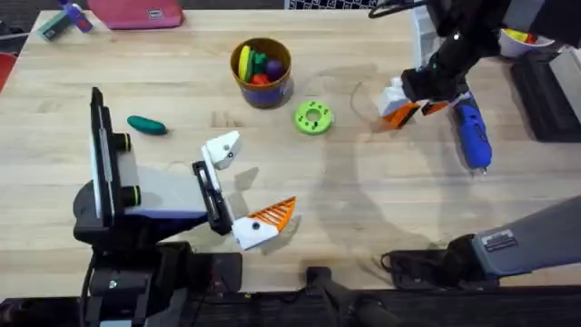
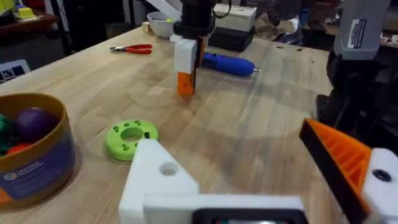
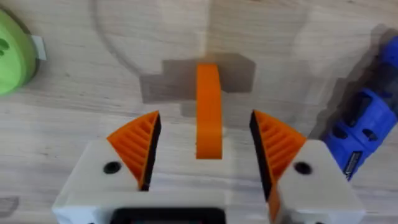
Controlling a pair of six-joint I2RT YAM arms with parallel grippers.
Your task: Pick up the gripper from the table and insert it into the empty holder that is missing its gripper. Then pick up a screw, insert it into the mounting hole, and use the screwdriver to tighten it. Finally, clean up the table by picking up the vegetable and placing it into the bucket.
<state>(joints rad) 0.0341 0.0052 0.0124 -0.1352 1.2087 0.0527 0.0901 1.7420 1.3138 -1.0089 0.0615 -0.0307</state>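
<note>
Straddling the gripper point(image 3: 209, 112) near the worktop's far right edge, right hand point(image 3: 208, 149) spread, long axis between fingers.

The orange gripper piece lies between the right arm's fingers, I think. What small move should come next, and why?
Probably the right gripper should close on the orange gripper piece and then lift. In the right wrist view its fingers stand open on either side of the piece, which lies on the table between them. The left gripper has one white holder without its orange pad.
</note>
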